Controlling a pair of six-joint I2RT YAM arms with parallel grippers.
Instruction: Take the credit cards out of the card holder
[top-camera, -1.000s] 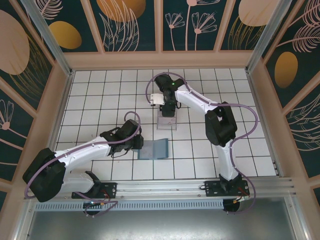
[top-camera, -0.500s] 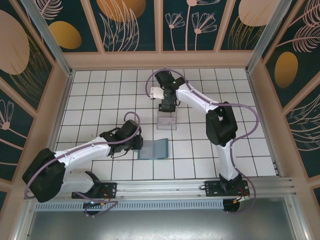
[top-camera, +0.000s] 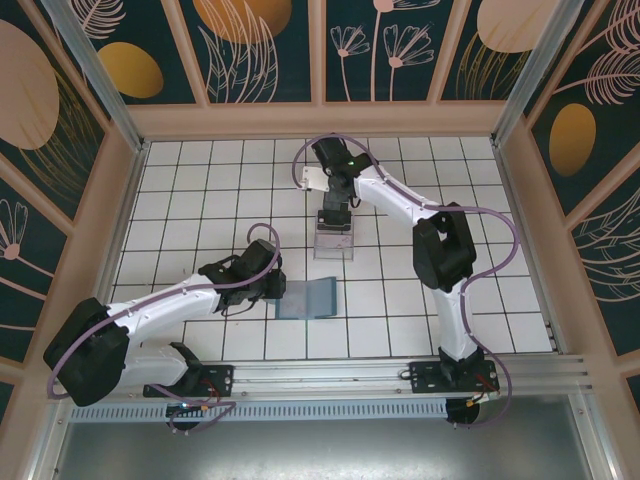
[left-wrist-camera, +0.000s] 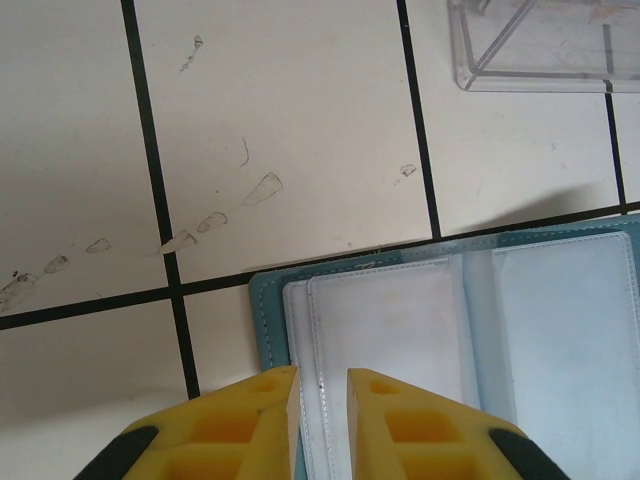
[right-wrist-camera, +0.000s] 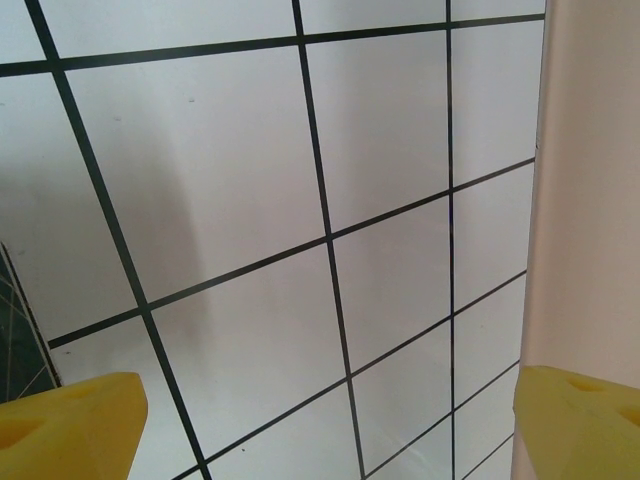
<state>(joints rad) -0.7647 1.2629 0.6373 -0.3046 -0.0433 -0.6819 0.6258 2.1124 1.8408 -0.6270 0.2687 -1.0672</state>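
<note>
My left claw is nearly closed, with a thin slit between its fingers. It sits at the left edge of the open teal card holder, which lies flat on the table in front of the arms. I read that as steadying the holder, but I cannot tell whether it pinches a sleeve. The sleeves facing that wrist look empty. My right claw hangs wide open, holding nothing, by the far end of the clear plastic tray, probably the drop spot.
</note>
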